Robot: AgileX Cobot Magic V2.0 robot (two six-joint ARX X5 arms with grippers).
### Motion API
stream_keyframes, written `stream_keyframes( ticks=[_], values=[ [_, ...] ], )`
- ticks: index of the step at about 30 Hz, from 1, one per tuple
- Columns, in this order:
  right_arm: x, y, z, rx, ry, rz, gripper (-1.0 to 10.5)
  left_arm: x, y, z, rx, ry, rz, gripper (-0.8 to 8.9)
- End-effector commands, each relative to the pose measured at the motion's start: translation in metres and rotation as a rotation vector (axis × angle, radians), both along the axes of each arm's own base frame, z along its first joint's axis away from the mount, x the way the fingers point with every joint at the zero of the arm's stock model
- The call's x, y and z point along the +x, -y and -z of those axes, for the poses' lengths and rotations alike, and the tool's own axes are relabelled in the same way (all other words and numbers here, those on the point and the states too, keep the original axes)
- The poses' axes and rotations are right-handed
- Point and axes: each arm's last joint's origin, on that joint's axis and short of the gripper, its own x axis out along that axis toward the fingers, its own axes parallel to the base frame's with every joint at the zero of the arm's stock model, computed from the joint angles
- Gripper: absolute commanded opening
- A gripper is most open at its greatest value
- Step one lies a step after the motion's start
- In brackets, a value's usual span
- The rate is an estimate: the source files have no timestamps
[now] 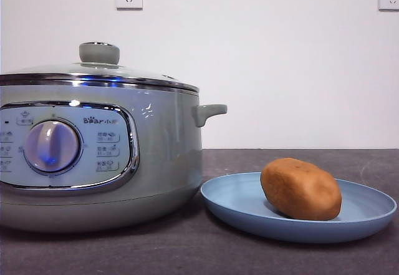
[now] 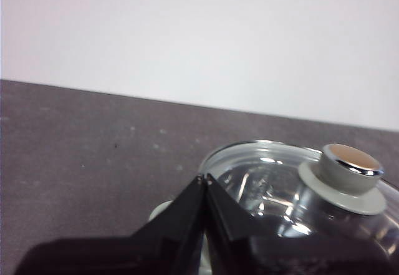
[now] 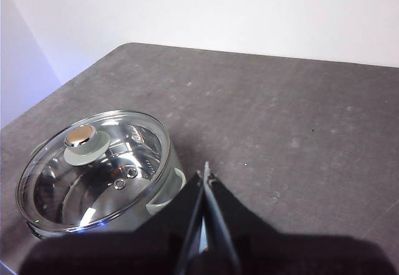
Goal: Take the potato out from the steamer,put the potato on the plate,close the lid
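Steamer (image 1: 93, 156): pale green, on the left of the dark tabletop (image 1: 187, 250), dial facing front, side handle pointing toward the plate.
Lid (image 1: 100, 69): seated on the chrome rim, knob upright; from the front it looks level all round, so the closing step appears done.
Plate (image 1: 368, 209): light blue, just beside the steamer's base on the right.
Potato (image 1: 301, 189): lying on its side inside the plate, out of the steamer and resting clear of the rim.
Left hand (image 2: 204, 178): above the lid's edge, jaws clenched together, grasping nothing.
Right hand (image 3: 204, 175): high over the tabletop beside the steamer, jaws pressed together, empty.
Doing it well: the job looks finished; best to check the lid sits flush, then keep both hands clear of the knob so nothing gets nudged.
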Motion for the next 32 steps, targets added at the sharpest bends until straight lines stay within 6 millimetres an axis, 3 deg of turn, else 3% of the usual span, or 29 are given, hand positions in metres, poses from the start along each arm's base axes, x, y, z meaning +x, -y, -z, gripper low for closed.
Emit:
stream_keyframes(
  ticks=[1,10,19,32],
  values=[
    [-0.001,0.0,-0.002,0.006,0.008,0.002,0.0,0.001,-0.002,0.016,-0.018,0.043,-0.023,-0.03],
    [-0.001,0.0,-0.002,0.006,0.008,0.003,0.0,0.002,-0.004,0.043,-0.016,0.022,-0.041,-0.03],
    [-0.001,0.0,-0.002,0.006,0.008,0.003,0.0,0.001,-0.004,0.065,0.013,-0.189,-0.045,-0.03],
    [-0.001,0.0,-0.001,0.006,0.007,0.003,0.0,0.001,-0.004,0.064,0.014,-0.179,-0.045,-0.03]
  ],
)
